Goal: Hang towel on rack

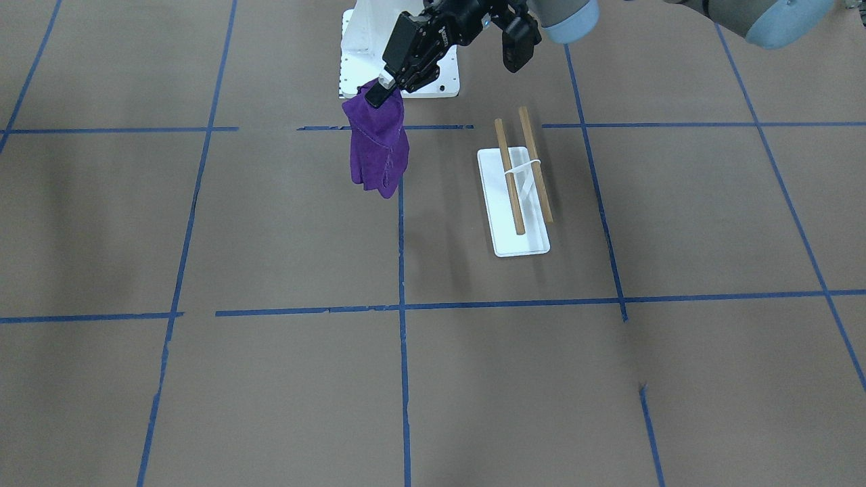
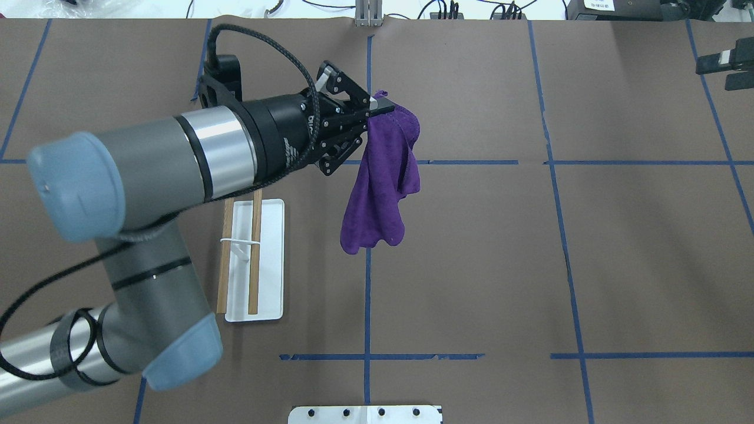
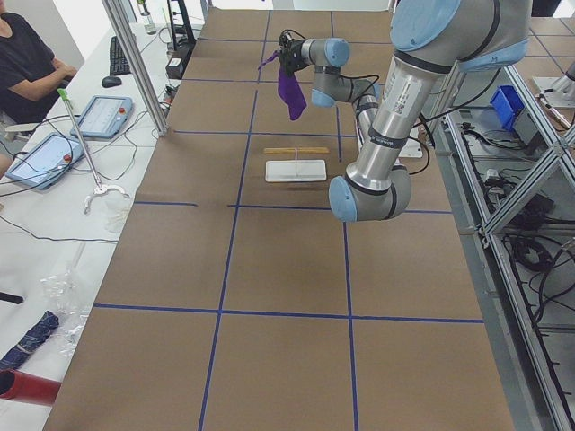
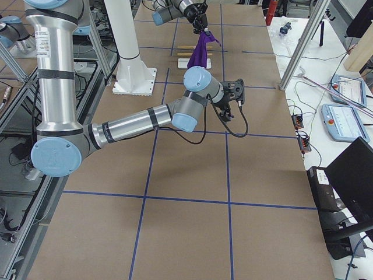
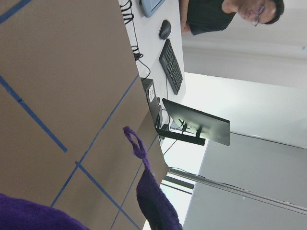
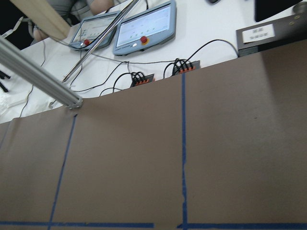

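Note:
My left gripper is shut on the top edge of the purple towel and holds it in the air, with the cloth hanging down freely; both also show in the front view, gripper and towel. The rack has two wooden dowels over a small white tray and stands on the table under my left forearm, apart from the towel; in the front view the rack is to the towel's right. My right gripper is at the far right edge, fingers apart and empty.
The large white pedestal base stands behind the towel near the robot; its edge shows in the overhead view. Blue tape lines cross the brown table. Operators and tablets sit beyond the table's far edge.

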Action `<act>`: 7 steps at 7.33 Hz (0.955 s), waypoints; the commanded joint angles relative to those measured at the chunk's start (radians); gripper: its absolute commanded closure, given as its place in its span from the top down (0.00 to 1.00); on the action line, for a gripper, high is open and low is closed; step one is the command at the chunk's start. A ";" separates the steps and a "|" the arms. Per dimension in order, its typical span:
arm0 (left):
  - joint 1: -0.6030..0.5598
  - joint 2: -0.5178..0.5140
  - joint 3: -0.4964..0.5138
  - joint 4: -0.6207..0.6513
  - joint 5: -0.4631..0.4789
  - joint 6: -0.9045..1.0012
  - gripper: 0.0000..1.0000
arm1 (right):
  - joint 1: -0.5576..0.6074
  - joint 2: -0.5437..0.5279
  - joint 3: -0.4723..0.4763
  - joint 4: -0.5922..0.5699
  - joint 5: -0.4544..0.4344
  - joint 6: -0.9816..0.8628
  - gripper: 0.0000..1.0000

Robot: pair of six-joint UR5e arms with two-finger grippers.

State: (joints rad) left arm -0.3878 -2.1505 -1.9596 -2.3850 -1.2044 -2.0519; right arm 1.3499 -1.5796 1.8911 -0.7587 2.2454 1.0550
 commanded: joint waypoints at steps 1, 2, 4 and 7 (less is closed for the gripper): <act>0.056 0.008 -0.031 0.129 0.176 0.077 0.00 | 0.011 -0.029 -0.003 -0.174 -0.125 -0.218 1.00; 0.061 0.023 -0.074 0.212 0.230 0.099 0.00 | 0.015 -0.028 -0.003 -0.271 -0.138 -0.302 1.00; 0.061 0.136 -0.151 0.276 0.288 0.105 0.00 | 0.041 -0.043 0.003 -0.466 -0.135 -0.532 1.00; 0.111 0.202 -0.156 0.419 0.403 0.111 0.00 | 0.081 -0.030 0.005 -0.739 -0.103 -0.809 1.00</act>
State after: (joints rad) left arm -0.3015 -1.9682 -2.1123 -2.0491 -0.8457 -1.9416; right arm 1.4055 -1.6154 1.8959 -1.3812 2.1235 0.3747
